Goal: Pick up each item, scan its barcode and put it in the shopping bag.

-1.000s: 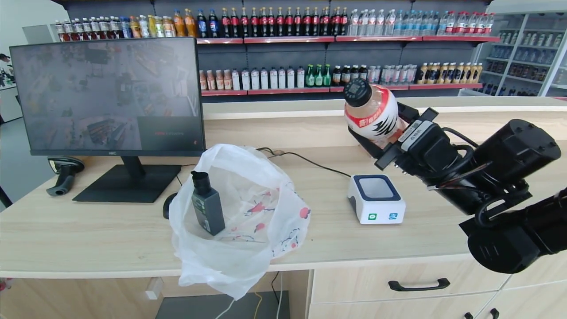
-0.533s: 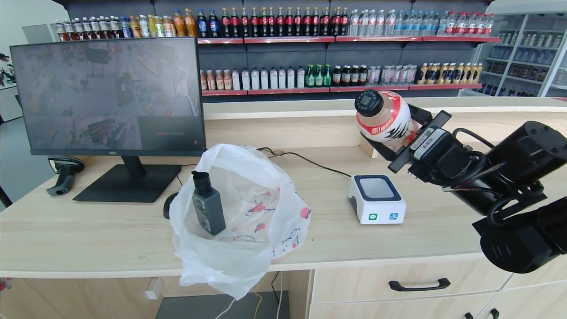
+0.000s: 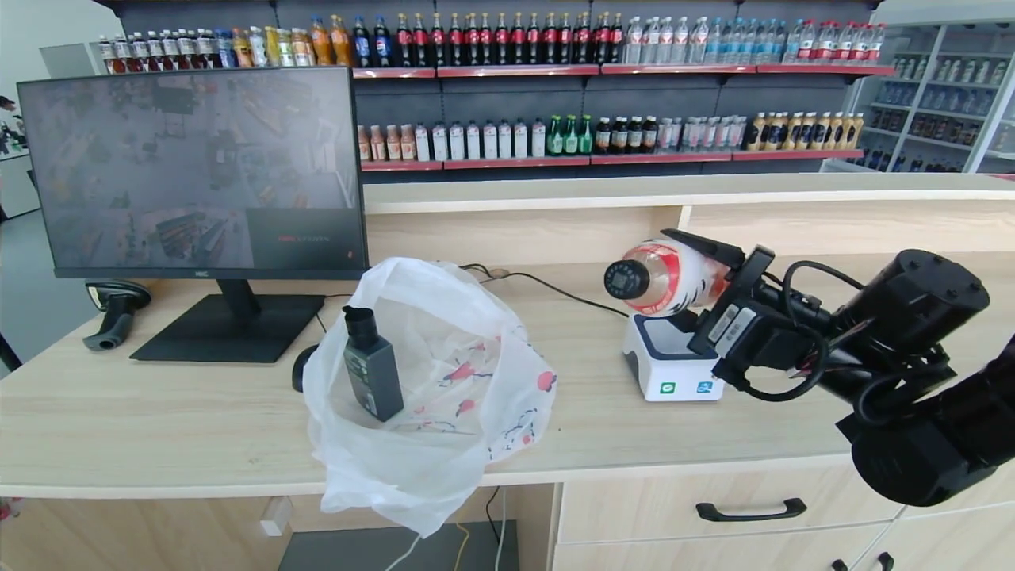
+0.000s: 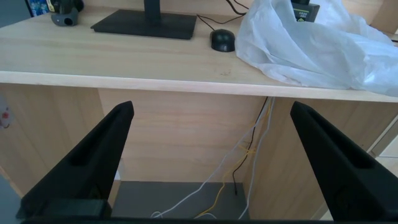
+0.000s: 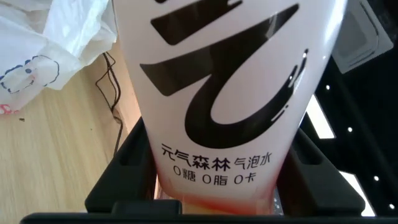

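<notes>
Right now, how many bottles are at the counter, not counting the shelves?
2. A dark bottle stands inside the shopping bag. A drink bottle lies sideways in the jaws of the right gripper, above the white scanner. More could be hidden in the bag's folds.

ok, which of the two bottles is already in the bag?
The dark grey bottle, standing inside the shopping bag. The white-and-red bottle is held sideways in the right gripper above the scanner.

The shopping bag (image 3: 444,444) sits on the counter (image 3: 158,428) between monitor (image 3: 190,170) and scanner (image 3: 670,381) (bottle (image 3: 662,274) just over the scanner)
</notes>
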Tool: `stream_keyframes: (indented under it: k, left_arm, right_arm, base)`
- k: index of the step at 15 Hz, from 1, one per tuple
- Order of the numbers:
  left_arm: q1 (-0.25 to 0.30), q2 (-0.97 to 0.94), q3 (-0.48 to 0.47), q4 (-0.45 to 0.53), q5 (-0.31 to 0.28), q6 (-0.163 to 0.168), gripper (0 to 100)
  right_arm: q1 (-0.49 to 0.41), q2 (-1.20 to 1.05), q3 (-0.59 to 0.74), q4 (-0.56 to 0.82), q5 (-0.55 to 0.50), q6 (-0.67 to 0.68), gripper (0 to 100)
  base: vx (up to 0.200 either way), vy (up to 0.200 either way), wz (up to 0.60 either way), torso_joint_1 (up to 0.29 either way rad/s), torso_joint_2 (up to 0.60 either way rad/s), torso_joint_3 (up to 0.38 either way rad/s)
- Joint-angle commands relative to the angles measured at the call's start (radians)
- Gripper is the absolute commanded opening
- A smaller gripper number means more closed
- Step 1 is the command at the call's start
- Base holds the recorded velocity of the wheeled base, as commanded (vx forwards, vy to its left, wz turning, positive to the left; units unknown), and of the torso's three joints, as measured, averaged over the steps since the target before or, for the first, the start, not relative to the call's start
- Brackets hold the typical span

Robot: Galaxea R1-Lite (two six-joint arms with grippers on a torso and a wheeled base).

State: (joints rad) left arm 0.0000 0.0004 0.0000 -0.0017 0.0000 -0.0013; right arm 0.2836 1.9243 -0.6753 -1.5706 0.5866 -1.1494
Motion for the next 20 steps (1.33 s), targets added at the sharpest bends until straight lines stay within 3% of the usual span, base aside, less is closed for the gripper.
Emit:
stream_keyframes:
  k: [1, 20]
  left_arm:
    - [0.000, 0.000, 0.000, 0.000, 0.000, 0.000, 100]
    - [0.000, 0.000, 0.000, 0.000, 0.000, 0.000, 100]
  right_arm:
    - [-0.001, 0.033, 0.028, 0.000, 0.012, -0.033, 0]
    - [-0.055, 0.142, 0.013, 0.000, 0.053, -0.101, 0]
  base:
    - [0.000, 0.000, 0.00, 0.000, 0.00, 0.000]
    - [0.000, 0.000, 0.00, 0.000, 0.00, 0.000]
